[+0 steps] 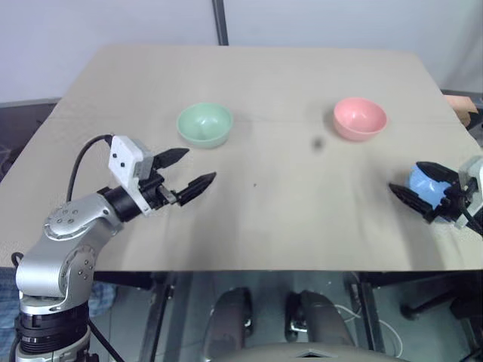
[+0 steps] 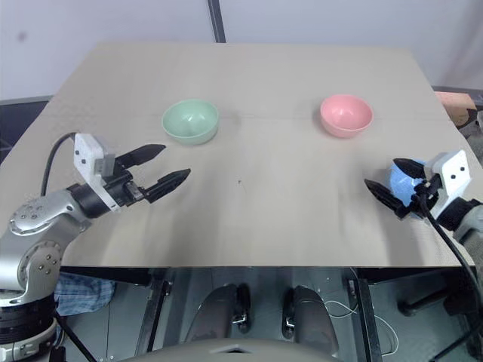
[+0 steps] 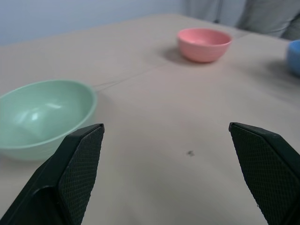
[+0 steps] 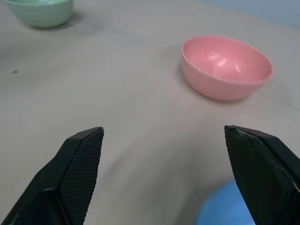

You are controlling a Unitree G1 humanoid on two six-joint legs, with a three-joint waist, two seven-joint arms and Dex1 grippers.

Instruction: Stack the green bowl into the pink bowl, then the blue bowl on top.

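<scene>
Black fingers on the left gripper (image 1: pixel 189 170) are wide apart, aimed past the green bowl (image 1: pixel 204 124) nearby, ready to grab. The right gripper (image 2: pixel 389 185) is spread above the blue bowl (image 2: pixel 404 183). The pink bowl (image 1: pixel 360 118) waits farther back on the table (image 1: pixel 256 219).

Bare table (image 1: pixel 272 211) between green bowl (image 1: pixel 204 124) and pink bowl (image 1: pixel 360 118), blue bowl (image 1: pixel 427 185) crowding right hand (image 1: pixel 423 190)

On the table (image 1: pixel 264 219), the green bowl (image 1: pixel 204 124) sits left of centre, the pink bowl (image 1: pixel 360 118) right of centre, well apart; the blue bowl (image 1: pixel 429 186) lies nearer, at the right edge.
</scene>
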